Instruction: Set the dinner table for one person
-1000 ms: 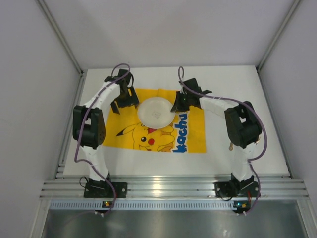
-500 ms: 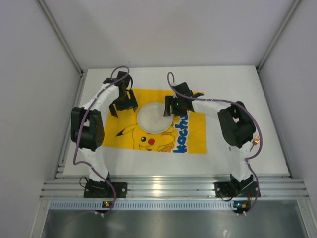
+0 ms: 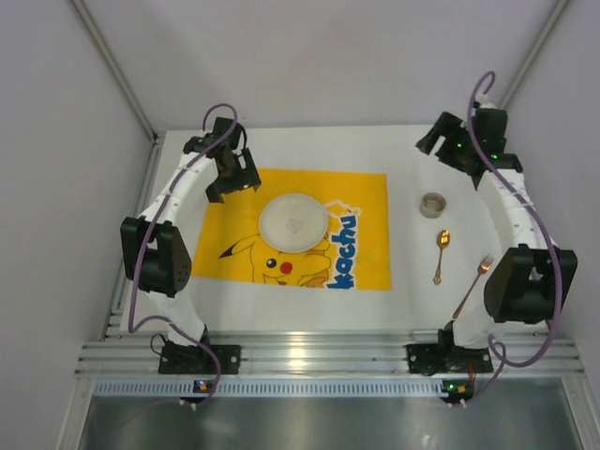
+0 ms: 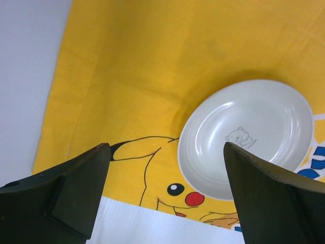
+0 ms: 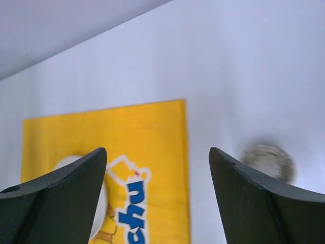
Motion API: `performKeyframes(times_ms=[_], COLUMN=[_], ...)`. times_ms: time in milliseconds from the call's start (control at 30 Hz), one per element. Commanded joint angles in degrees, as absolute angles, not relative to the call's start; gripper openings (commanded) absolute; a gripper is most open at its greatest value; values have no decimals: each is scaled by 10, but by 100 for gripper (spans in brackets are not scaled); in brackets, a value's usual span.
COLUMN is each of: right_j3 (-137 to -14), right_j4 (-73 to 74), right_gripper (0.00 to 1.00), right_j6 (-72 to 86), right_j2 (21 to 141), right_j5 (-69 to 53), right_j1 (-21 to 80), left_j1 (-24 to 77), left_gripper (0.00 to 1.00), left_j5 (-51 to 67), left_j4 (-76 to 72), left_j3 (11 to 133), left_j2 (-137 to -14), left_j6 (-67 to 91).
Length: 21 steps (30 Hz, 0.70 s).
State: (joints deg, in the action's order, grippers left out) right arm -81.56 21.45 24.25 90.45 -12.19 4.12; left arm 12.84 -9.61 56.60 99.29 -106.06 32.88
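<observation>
**Q:** Which step is shown?
**A:** Plate (image 3: 293, 222) is set on the yellow mat (image 3: 366, 202), which lies left of centre on the white surface (image 3: 375, 309). Cup (image 3: 432, 204), spoon (image 3: 440, 260) and fork (image 3: 472, 289) lie right of the mat, seemingly unplaced.

**Q:** And the tools?
**A:** Left tool (image 3: 232, 178): jaws apart, empty, beside the plate. Right tool (image 3: 445, 145): jaws apart, empty, beyond the cup. It would probably need to descend astride the cup.

**Q:** Counts?
**A:** One each of plate, mat, cup, spoon and fork.

The dinner table (image 3: 309, 145) bears a yellow mat (image 3: 361, 202), with a small cup (image 3: 432, 204), spoon (image 3: 440, 255) and fork (image 3: 472, 288) to its right.
</observation>
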Motion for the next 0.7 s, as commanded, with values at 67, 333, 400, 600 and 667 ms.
performKeyframes(times_ms=[67, 333, 400, 600, 667], right_j3=[-746, -716, -717, -733, -737], right_j4=[288, 325, 323, 302, 292], right_gripper=[81, 76, 76, 71, 65], right_j6=[258, 233, 230, 229, 231], right_j2=[904, 981, 1001, 1048, 1059], right_j5=[-106, -109, -109, -107, -103], right_j1=[-93, -156, -157, -156, -156], left_j1=[144, 170, 173, 176, 176], left_gripper=[98, 98, 98, 98, 98], left_j5=[-60, -43, -54, -63, -68], left_j4=[540, 512, 519, 533, 537], left_j3=[894, 810, 809, 813, 812], left_j2=[-991, -955, -954, -944, -938], left_j6=[321, 330, 337, 330, 329])
